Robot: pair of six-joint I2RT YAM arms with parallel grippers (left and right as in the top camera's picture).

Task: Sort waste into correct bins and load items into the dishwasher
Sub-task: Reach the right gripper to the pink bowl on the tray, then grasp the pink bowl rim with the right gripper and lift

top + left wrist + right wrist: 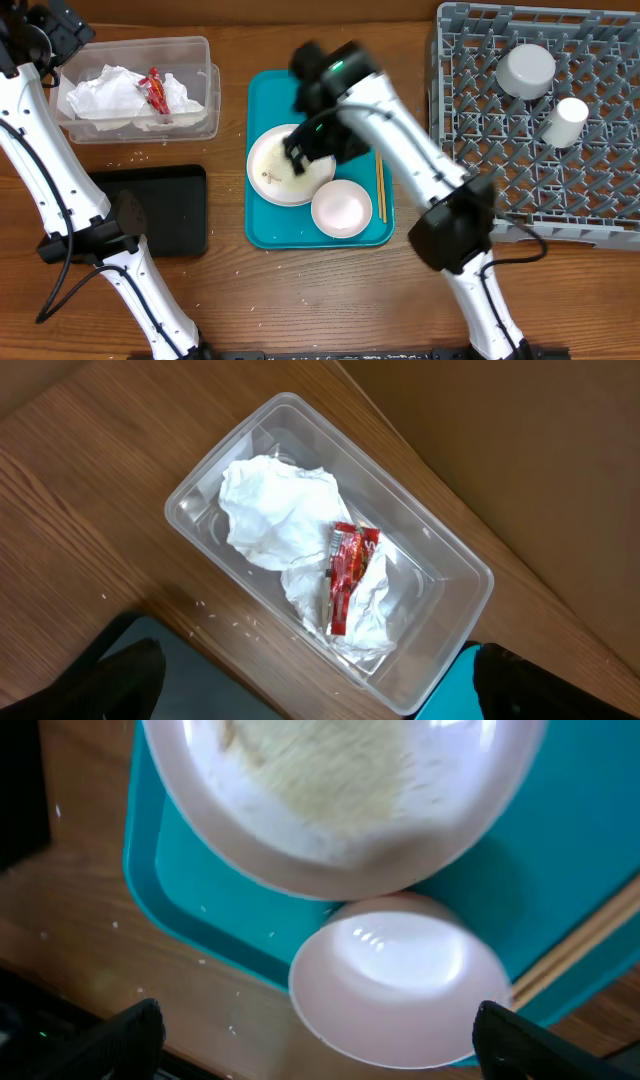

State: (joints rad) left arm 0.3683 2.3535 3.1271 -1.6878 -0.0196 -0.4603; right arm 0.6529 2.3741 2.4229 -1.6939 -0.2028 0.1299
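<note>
The clear tub [205, 95] at the back left holds crumpled white napkins [105, 90] and a red wrapper [156, 92]; the left wrist view shows the napkins [270, 510] and wrapper [345, 575] in the tub [455, 565]. My left gripper [45, 35] is open and empty above the tub [320, 660]. My right gripper [305, 150] is open above the large plate [275, 160], which has rice residue [320, 770]. The smaller dish [342, 208] lies beside the plate. The white bowl [527, 70] and white cup [567, 122] sit in the dish rack [480, 150].
The plate and dish rest on a teal tray [262, 225] with wooden chopsticks [380, 185] along its right side. A black tray [165, 210] lies in front of the tub. Loose rice grains [130, 157] dot the table between them [215, 615].
</note>
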